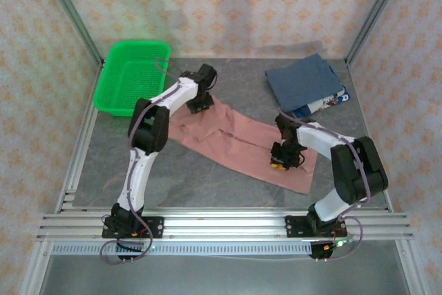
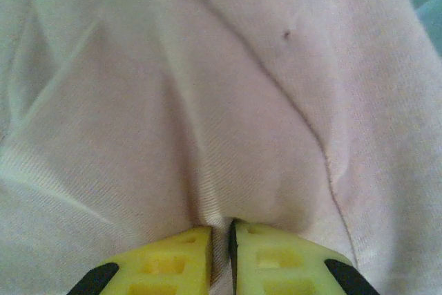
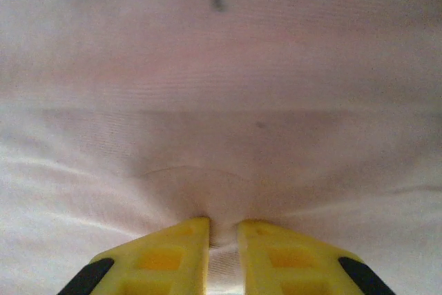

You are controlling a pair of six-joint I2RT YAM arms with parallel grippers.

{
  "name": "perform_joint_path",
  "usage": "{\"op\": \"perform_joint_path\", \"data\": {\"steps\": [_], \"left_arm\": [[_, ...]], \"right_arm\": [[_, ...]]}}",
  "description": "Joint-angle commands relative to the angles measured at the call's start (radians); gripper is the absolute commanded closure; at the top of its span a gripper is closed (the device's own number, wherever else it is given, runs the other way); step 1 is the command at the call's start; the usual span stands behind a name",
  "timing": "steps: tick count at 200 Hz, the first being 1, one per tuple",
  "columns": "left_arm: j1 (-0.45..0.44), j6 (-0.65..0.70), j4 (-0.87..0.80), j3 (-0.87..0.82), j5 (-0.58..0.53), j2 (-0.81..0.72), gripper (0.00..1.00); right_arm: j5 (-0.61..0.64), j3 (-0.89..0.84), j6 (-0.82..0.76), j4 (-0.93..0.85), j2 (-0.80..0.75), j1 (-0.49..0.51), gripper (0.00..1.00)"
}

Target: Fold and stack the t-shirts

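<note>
Between our claws lies the salmon-pink t-shirt (image 1: 235, 141); left claw (image 2: 221, 231) and right claw (image 3: 222, 227) each pinch a seemingly thin ridge of it, so we risk a slip on lifting.

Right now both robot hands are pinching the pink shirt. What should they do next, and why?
Probably lift together a little: the left gripper and right gripper are each shut on a bunch of the pink shirt, which lies stretched out long, not yet folded small.
</note>
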Motion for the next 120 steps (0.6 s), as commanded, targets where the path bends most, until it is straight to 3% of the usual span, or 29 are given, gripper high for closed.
{"op": "perform_joint_path", "data": {"steps": [1,13,27,42,73,120], "left_arm": [[0.027,0.064,-0.158,0.306,0.036,0.264,0.83],[0.034,0.08,-0.166,0.518,0.129,0.389,0.78],[0.043,0.042,-0.144,0.666,0.184,0.491,0.82],[0.053,-0.01,-0.005,0.636,0.26,0.514,0.83],[0.072,-0.05,0.132,0.669,0.304,0.569,0.84],[0.092,-0.129,0.301,0.728,0.426,0.638,0.88]], "right_arm": [[-0.086,-0.019,0.099,0.081,0.079,0.075,0.82],[-0.113,-0.011,0.151,0.111,0.098,0.121,0.82],[-0.162,0.0,0.227,0.163,0.117,0.173,0.82],[-0.183,0.017,0.309,0.22,0.129,0.23,0.82],[-0.198,0.042,0.509,0.366,0.173,0.363,0.83],[-0.095,0.11,0.805,0.605,0.258,0.55,0.82]]}}
